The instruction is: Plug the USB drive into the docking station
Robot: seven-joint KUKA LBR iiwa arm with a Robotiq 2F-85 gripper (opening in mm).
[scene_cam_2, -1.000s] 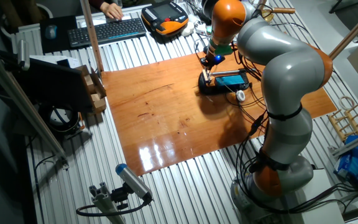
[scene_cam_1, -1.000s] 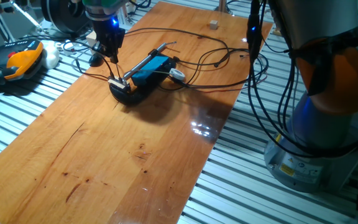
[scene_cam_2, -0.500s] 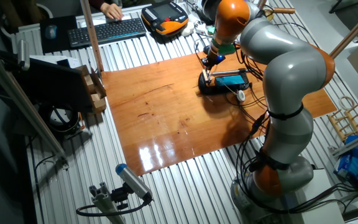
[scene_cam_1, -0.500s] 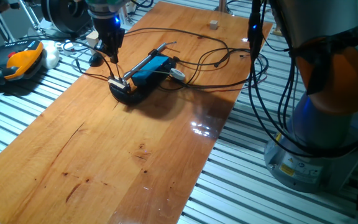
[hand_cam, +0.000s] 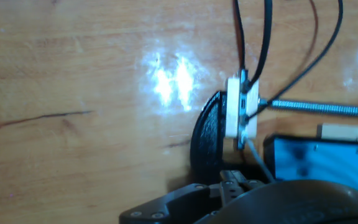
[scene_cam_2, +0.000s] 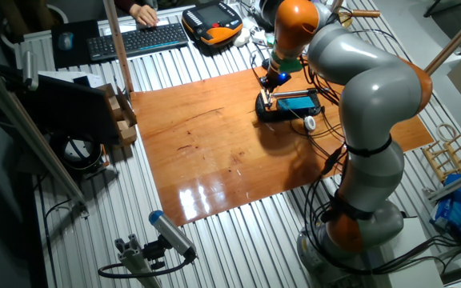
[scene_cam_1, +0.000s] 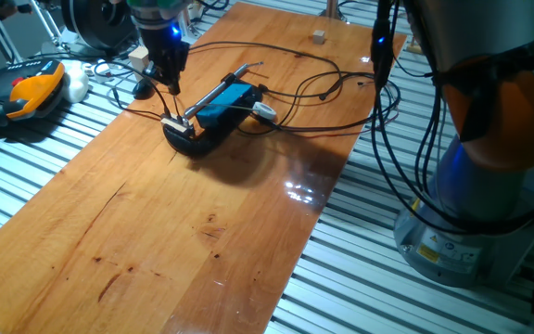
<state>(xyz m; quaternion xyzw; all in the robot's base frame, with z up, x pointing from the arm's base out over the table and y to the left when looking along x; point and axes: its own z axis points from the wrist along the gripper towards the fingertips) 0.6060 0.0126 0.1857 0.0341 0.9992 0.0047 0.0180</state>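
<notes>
1. The claw hangs just above the near end of the dock; its fingers are together
2. The dock lies on the wooden table, trailing cables
3. It looks light, rigid, likely to slide; steady its blue body

The docking station lies flat on the wooden bench, toward its far end. Its top face is bright blue and rectangular, seated on a black body with a curved underside. Several thin black cables run from it across the wood. In the hand view a small white piece sits at the station's black end, with thin dark cables joining it. The USB drive cannot be clearly made out.
</notes>
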